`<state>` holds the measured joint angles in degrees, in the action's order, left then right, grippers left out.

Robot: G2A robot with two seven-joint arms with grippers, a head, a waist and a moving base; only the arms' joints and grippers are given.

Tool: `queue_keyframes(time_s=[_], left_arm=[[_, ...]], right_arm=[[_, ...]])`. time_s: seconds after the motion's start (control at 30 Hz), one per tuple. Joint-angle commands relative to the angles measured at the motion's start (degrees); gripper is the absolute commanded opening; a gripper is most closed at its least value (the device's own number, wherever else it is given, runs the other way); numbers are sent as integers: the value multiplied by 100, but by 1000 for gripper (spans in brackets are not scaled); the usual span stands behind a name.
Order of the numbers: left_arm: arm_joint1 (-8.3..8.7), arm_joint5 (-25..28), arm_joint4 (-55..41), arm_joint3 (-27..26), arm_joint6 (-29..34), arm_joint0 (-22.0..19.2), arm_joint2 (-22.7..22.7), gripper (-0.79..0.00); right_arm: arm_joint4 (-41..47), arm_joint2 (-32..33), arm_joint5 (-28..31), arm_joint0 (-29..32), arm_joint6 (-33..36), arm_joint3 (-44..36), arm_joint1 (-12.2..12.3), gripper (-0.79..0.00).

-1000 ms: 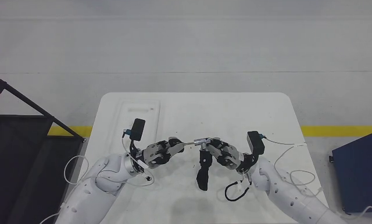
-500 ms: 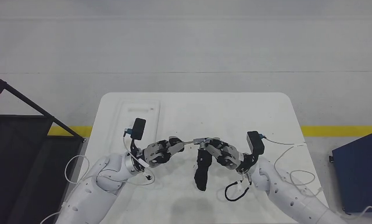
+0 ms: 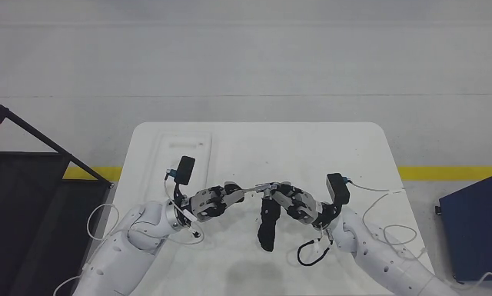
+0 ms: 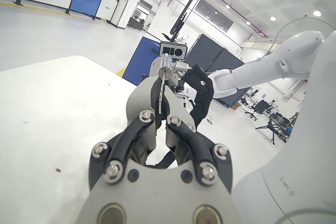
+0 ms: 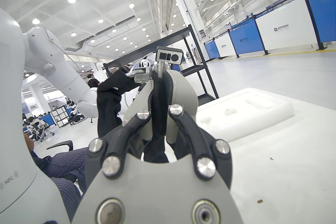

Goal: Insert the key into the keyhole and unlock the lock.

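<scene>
- Above the near half of the white table (image 3: 346,154), we see the left gripper (image 4: 159,88) with its fingers closed tight on the flat head of the key (image 4: 160,100). The blade points away from the wrist.
- The key's tip meets the keyhole (image 4: 164,72) in the round silver face of the lock (image 4: 166,66). Most of the blade remains outside, and we cannot tell how deep the tip sits.
- The lock is held in the air over the table's near middle, off the surface and between the two arms.
- The right gripper (image 5: 159,78) faces the left one across the lock. It is clamped narrow on the lock, with the black fabric strap (image 5: 109,101) pinched between its fingers and silver metal poking out at the tips.
- The loose end of the strap droops from the lock toward the table's near edge. We cannot tell whether it touches the tabletop.
- A black cable loop (image 3: 309,254) hangs from the right gripper's wrist, above the table.
- A white foam tray (image 3: 184,151) with shallow recesses rests on the table's far corner, on the left arm's side, well apart from both grippers.
</scene>
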<state>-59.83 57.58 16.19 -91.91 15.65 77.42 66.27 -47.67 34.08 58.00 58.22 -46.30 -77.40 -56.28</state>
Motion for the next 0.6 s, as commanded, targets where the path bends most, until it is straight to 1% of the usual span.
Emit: queue_keyframes(time_s=[0.0, 0.23, 0.37, 0.57], left_arm=[[1, -1, -33, 38, 33, -29, -6, -785], [8, 43, -24, -12, 87, -59, 1, -785], [23, 43, -125, -66, 246, -109, -110, -785], [50, 43, -528, 179, 529, -361, -261, -785]], right_arm=[[0, 0, 0, 0, 0, 0, 0, -785], [0, 0, 0, 0, 0, 0, 0, -785], [0, 0, 0, 0, 0, 0, 0, -785], [0, 0, 0, 0, 0, 0, 0, -785]])
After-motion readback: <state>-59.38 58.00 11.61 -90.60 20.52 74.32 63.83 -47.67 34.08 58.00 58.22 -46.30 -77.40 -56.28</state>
